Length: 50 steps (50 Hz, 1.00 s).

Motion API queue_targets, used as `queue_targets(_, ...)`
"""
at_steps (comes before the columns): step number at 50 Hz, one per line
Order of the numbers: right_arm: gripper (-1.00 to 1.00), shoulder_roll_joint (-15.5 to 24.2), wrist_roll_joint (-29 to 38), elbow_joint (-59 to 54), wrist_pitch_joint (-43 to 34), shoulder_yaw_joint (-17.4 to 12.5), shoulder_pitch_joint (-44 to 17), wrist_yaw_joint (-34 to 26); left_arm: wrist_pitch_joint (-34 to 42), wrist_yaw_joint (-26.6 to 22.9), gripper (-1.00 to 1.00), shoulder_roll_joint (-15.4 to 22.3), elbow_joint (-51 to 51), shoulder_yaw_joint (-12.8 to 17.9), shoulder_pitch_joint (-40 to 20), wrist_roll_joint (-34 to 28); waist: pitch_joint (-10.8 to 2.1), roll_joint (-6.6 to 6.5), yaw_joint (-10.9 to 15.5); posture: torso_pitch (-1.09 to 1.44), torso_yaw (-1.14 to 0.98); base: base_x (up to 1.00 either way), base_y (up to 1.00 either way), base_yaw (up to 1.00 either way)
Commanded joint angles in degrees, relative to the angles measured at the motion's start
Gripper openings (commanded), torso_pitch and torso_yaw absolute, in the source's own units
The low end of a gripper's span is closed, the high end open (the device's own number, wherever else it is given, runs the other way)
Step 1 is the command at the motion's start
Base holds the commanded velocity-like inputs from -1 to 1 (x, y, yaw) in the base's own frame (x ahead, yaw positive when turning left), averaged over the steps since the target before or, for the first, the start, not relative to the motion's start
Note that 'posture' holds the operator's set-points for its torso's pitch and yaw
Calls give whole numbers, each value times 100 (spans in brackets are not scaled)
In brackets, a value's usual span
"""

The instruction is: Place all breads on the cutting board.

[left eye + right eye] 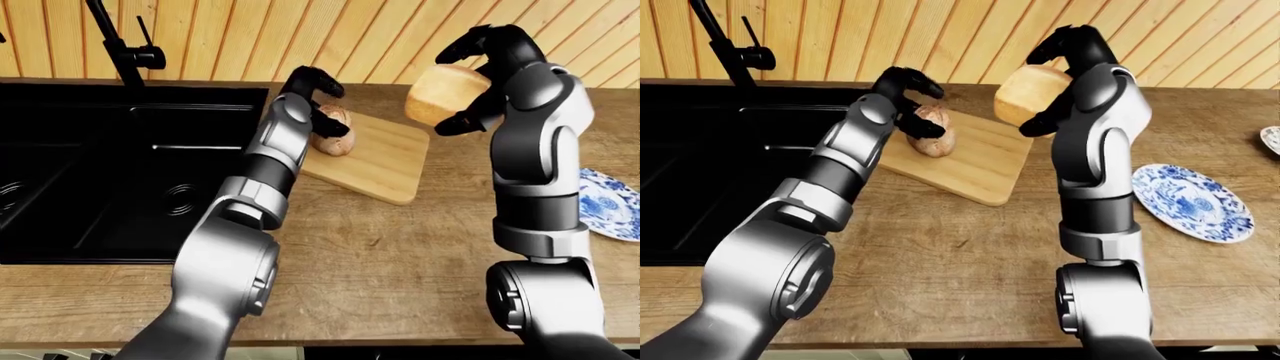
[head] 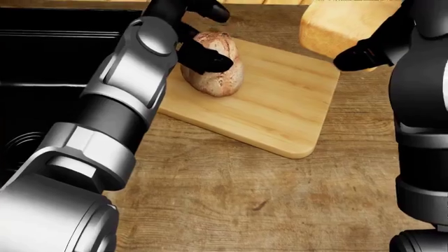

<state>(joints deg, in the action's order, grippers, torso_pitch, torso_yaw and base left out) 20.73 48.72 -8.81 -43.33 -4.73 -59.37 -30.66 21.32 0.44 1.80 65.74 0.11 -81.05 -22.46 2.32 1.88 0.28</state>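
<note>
While our two arms reach up from the bottom of every view, the nearest stretch of wooden counter (image 2: 231,194) carries nothing of the task, so we read it as plain working room between us and the job. To the right in the right-eye view a blue patterned plate (image 1: 1193,201) sits well apart from everything and seems to play no part.

Farther up lies the cutting board (image 2: 280,110), flat on the counter just beside the black sink (image 1: 90,172). On its upper left portion rests the round brown loaf (image 2: 217,71), lying on its side on the wood. Our left hand (image 1: 318,105) is at that loaf, one dark finger across its left flank and the others curled above it; we cannot tell whether they grip or only touch. We judge this bread as placed, the hand there to steady or let go of it.

Higher and to the right, our right hand (image 1: 1055,79) has its fingers closed round the pale square loaf (image 1: 445,91), one fingertip beneath and the rest over the top. It hangs in the air near the board's upper right corner, not touching it. We take it that the loaf is held high to clear the board's edge and aimed at the bare right half, away from the brown loaf.

Farthest stands the black faucet (image 1: 120,45) against the slatted wooden wall (image 1: 380,30).
</note>
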Motion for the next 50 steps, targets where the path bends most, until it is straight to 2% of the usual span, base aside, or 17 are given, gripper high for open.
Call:
queue_targets(1,-100,68,37,170,127,-49,-232,110,-110,55,46,82,-253,21,-257,-41,-196,29,6,0,0,0,0,0)
queue_targets(4,-100,55,48,179,105,-30,-245,94,-54,20,58,93,-337,16,-248,-49,-194,25,3,0,0,0,0,0)
queue_targets(8,-100,21,53,74,122,2,-314,114,88,-78,100,104,-531,15,-257,-42,-186,17,1,0,0,0,0,0)
queue_targets(15,-100,-139,45,-360,188,90,-606,219,552,-367,100,212,-1230,4,-311,-40,-172,-3,-10,0,0,0,0,0)
queue_targets(25,-100,-218,-573,-2493,794,-6,-1342,1363,1938,-1281,100,383,-3835,-111,334,-378,-151,-66,-32,0,0,0,0,0)
queue_targets(28,-100,-222,-750,-3030,969,27,-1486,1648,2163,-1463,100,418,-4266,-93,422,-461,-153,-72,-24,0,0,0,0,0)
queue_targets(35,-100,-271,-1147,-4648,1506,94,-2044,2319,2357,-1581,100,463,-4519,-20,312,-485,-159,-72,-21,0,0,0,0,0)
queue_targets(43,-100,-478,-1198,-5127,1723,317,-2139,2433,2264,-1501,100,466,-4434,8,256,-445,-162,-67,-4,0,0,0,0,0)
queue_targets(50,-100,-605,-1188,-5356,1865,359,-2074,2542,2251,-1448,100,459,-4395,14,215,-389,-155,-65,7,0,0,0,0,0)
